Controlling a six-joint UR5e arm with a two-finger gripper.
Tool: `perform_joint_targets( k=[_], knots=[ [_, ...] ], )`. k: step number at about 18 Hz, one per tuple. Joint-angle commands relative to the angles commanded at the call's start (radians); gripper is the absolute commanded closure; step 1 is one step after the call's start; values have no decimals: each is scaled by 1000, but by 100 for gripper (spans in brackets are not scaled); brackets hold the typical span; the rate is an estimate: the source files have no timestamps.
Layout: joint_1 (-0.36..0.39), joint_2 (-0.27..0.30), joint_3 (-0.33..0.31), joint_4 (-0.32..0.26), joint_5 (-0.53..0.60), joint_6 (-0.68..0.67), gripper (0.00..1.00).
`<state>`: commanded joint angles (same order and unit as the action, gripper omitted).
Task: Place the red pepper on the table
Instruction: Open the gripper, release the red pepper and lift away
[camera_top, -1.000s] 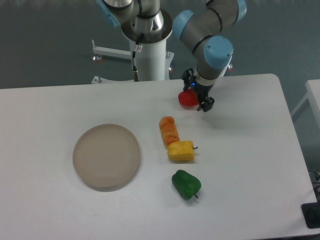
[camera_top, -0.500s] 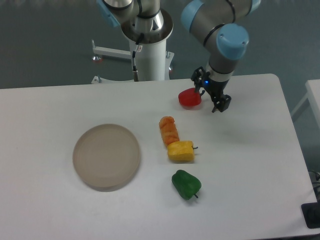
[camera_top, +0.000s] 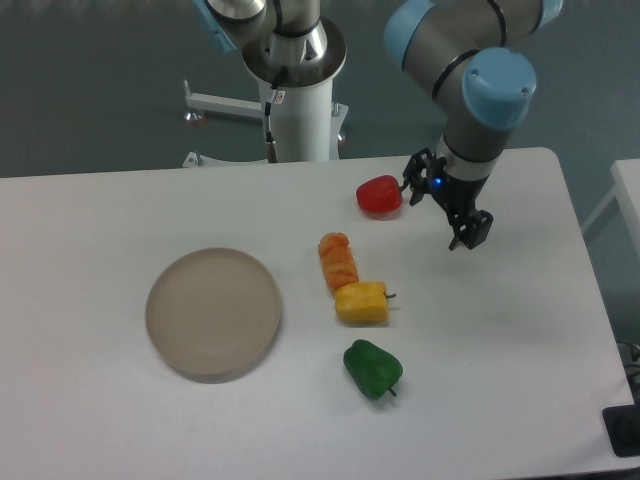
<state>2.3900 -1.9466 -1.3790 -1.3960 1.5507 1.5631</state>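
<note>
Gripper (camera_top: 446, 206) hanging over the table (camera_top: 500, 330), fingers spread and holding nothing, a small blue light glowing on its body. Just to its left, apart from the fingers, red pepper (camera_top: 379, 196) resting on the white top. Farther out: orange piece (camera_top: 338, 260) touching yellow pepper (camera_top: 361, 302), green pepper (camera_top: 373, 368) below, round beige plate (camera_top: 213, 314) well left. No readable writing anywhere.
</note>
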Motion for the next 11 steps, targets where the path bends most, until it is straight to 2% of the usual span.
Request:
perform_joint_targets(
  k=[3, 11],
  knots=[
    [-29, -18, 15, 3, 26, 0, 0],
    [-28, -17, 17, 2, 14, 2, 0]
  ],
)
